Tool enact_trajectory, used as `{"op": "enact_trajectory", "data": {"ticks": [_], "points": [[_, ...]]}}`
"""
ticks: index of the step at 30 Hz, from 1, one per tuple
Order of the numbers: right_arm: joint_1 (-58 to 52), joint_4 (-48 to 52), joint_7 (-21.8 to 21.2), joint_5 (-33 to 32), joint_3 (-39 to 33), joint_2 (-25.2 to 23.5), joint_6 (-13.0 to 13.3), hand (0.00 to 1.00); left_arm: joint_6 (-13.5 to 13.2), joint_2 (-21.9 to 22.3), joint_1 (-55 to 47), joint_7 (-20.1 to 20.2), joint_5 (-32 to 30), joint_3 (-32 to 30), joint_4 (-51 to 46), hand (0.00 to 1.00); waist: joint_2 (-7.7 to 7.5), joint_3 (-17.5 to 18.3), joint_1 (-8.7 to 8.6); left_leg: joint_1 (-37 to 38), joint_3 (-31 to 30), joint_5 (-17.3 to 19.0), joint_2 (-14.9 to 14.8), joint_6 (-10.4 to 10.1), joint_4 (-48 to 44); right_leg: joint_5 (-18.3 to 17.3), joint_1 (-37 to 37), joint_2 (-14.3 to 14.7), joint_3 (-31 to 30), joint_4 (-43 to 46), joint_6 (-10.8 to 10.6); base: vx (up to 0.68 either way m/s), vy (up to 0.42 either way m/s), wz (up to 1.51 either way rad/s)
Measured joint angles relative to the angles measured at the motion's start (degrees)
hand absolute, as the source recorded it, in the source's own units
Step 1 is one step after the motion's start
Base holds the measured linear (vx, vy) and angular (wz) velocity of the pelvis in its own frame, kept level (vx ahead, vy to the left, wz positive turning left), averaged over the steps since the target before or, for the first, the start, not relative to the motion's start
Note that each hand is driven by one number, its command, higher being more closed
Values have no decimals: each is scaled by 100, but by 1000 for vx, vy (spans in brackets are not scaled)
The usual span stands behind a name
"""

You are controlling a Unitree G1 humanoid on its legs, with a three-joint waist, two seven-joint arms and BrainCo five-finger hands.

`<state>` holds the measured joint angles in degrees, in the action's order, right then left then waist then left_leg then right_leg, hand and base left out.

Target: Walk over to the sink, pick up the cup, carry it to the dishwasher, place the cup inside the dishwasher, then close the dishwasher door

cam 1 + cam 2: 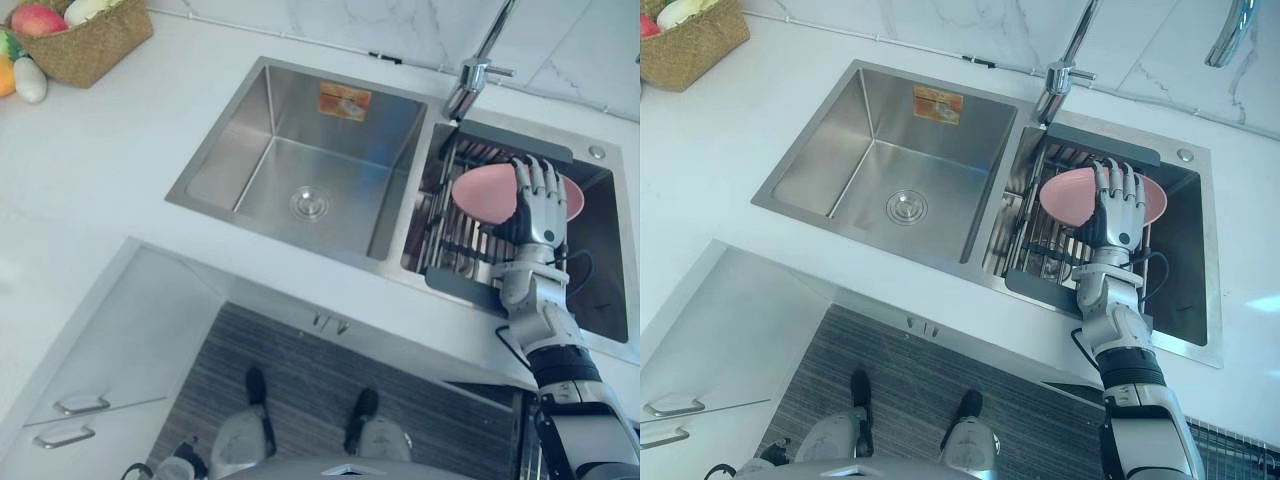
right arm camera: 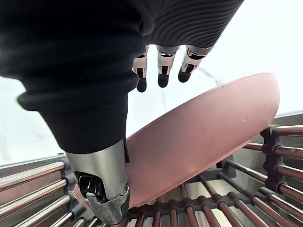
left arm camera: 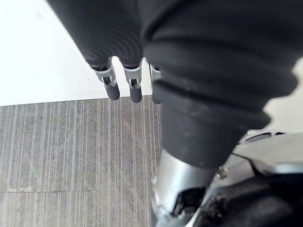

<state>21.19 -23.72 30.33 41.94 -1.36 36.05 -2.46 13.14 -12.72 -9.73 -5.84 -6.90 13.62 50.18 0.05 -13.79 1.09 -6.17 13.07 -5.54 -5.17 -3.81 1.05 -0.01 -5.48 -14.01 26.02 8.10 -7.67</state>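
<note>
The white table (image 1: 90,170) spans the frame from the upper left to the right edge, with a steel double sink (image 1: 250,130) let into it at centre. In the sink's right basin, whose far corner is in view just inside the right edge, lies a dark-framed drying rack (image 1: 455,285) of metal bars. A shallow pink dish (image 1: 480,195), shaped more like a plate than a cup, leans tilted on this rack at centre right. Its middle is hidden behind the right robot hand (image 1: 540,205), which reaches over it with fingers straight and spread, gripping nothing. From the wrist the fingertips (image 2: 162,78) stand clear above the dish's rim, while the thumb sits close to its lower edge; whether it touches cannot be told. The left robot hand (image 3: 123,82) hangs over the grey striped floor (image 3: 71,151), fingers relaxed and empty. A woven basket (image 1: 95,45) of fruit is cropped at the upper left corner. The faucet (image 1: 470,80) rises behind the sink's divider, its spout cut off at the top. A drain (image 1: 309,203) marks the left basin's bottom.
</note>
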Motion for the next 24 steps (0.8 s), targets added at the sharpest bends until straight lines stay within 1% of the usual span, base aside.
{"op": "enact_trajectory", "data": {"ticks": [6,8,10,12,14,18,20,22,23,24], "points": [[0,41,-12,2,-17,0,-150,0,-22,-1,0,-1,0,0,2,0,2,-1,5,-23,27,-2,0,0,2,0,-30,-2,-3,-10,0,0,0,0],[-9,47,-44,11,-151,-1,-187,0,-40,0,0,-3,4,-1,2,0,9,-5,5,-61,30,-15,0,6,2,3,-46,-2,3,-11,2,0,0,4],[-8,70,-119,22,-181,0,-257,0,-47,0,0,-3,7,-5,1,0,9,-7,6,-80,36,-24,0,9,2,9,-55,-2,3,-9,3,0,0,2],[-8,78,-235,24,-222,11,-403,0,-65,7,-1,-3,7,-10,-1,0,18,-13,11,-78,41,-24,1,9,2,12,-56,-4,1,-3,3,0,0,0],[-6,76,-328,4,-235,74,-466,0,-80,19,-3,-2,7,-18,-1,0,36,-26,12,-80,40,-24,2,9,3,12,-54,-5,1,-2,3,0,0,0],[-3,13,-369,-128,-242,221,-464,0,-89,50,-3,1,8,-112,-4,0,57,-53,11,-82,-4,-34,15,13,3,12,-52,-18,8,10,1,0,0,0],[6,2,-365,-170,-241,332,-399,0,-111,73,-3,1,11,-170,-9,0,71,-113,5,-83,-35,-46,37,27,4,14,-52,-40,16,22,-4,0,0,2],[96,-56,-363,-201,-240,369,-353,0,-111,83,-11,6,13,-218,-6,0,68,-157,-45,-101,-42,-59,58,44,7,31,-57,-63,30,23,-18,0,0,4],[176,-168,-358,-212,-230,390,-295,100,-112,81,-11,8,13,-223,-6,0,65,-168,-67,-109,-42,-67,72,56,9,49,-60,-75,31,17,-23,0,0,0],[195,-213,-359,-212,-218,428,-264,100,-122,80,-10,8,13,-223,-8,0,64,-169,-70,-123,-42,-76,84,67,10,69,-63,-84,34,1,-29,-9,8,4]]}}
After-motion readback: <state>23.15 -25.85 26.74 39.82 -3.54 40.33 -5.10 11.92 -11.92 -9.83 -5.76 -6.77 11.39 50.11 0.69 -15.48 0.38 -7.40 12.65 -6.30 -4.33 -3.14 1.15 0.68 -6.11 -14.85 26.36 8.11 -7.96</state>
